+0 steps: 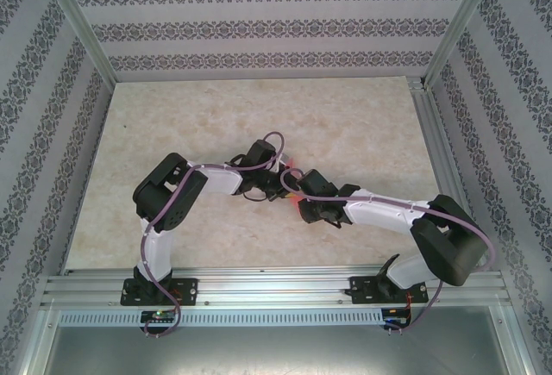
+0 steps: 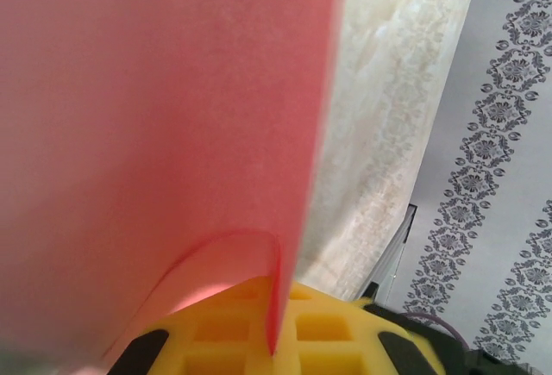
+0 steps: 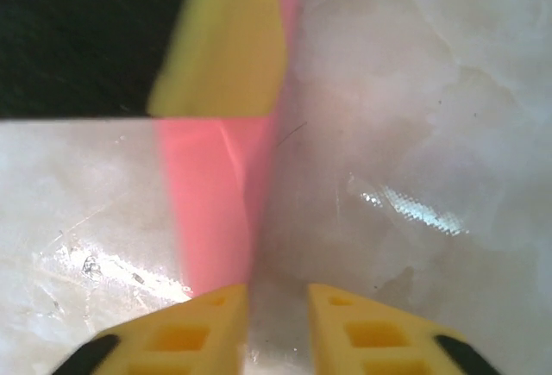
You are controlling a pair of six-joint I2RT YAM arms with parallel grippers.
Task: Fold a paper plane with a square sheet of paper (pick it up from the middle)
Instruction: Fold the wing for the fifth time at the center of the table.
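Right wrist: paper plane [image 3: 216,211] stretches lengthwise straight ahead.

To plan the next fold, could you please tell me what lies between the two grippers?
The pink paper: in the right wrist view it runs from the left gripper's yellow finger down toward the right gripper.

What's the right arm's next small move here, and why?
Probably nudge the right gripper forward and sideways until the paper sits in its gap, then close. Its jaws stand slightly apart over bare table, and the strip ends just ahead, off to one side. The left gripper is shut on the paper's middle.
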